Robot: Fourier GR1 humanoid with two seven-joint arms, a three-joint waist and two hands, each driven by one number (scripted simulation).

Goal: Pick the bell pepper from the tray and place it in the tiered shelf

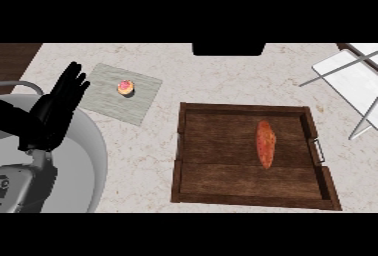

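My right hand shows nowhere in the head view. My left grey forearm (22,185) is cut off by the left and lower edges, so only its upper stretch shows. The white tiered shelf of thin metal bars (353,80) runs out past the right edge and the top, and its far side is lost. A black rectangular block (228,48) at the top is cut off. The small round pink and yellow item (126,88) on the grey mat (140,105) is too small to identify.

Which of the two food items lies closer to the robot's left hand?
The small round pink-and-yellow item on the grey mat; the long orange-red one lies in the brown wooden tray, farther from the left hand.
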